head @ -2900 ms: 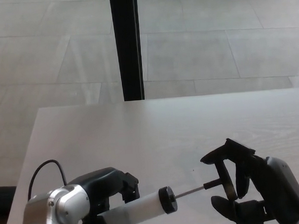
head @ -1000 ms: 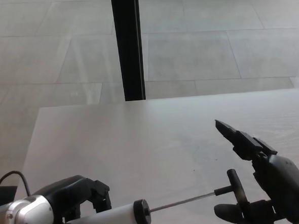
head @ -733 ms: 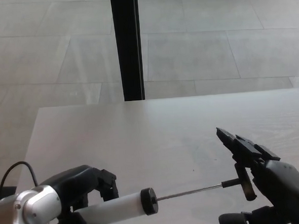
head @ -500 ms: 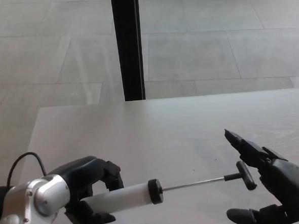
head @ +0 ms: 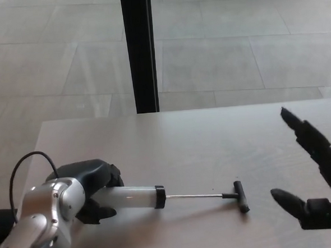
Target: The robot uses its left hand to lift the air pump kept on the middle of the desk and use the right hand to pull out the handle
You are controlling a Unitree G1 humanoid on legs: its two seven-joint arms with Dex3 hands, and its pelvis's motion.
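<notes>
The air pump (head: 136, 196) has a white barrel with a black cap, a thin metal rod (head: 193, 196) drawn out to the right and a black T-handle (head: 241, 196). It lies low over the pale wooden desk (head: 200, 144); I cannot tell whether it touches. My left hand (head: 90, 187) is shut on the barrel's left end. Well to the right of the handle, my right hand (head: 315, 176) is open with fingers spread and touches nothing.
A black vertical post (head: 139, 49) stands behind the desk's far edge. Beyond it is a tiled grey floor (head: 234, 47). A black cable (head: 22, 166) loops off my left forearm near the desk's left edge.
The right hand has let go of the T-handle and moved away to the right. The left hand has lowered the pump toward the desk, its rod still extended.
</notes>
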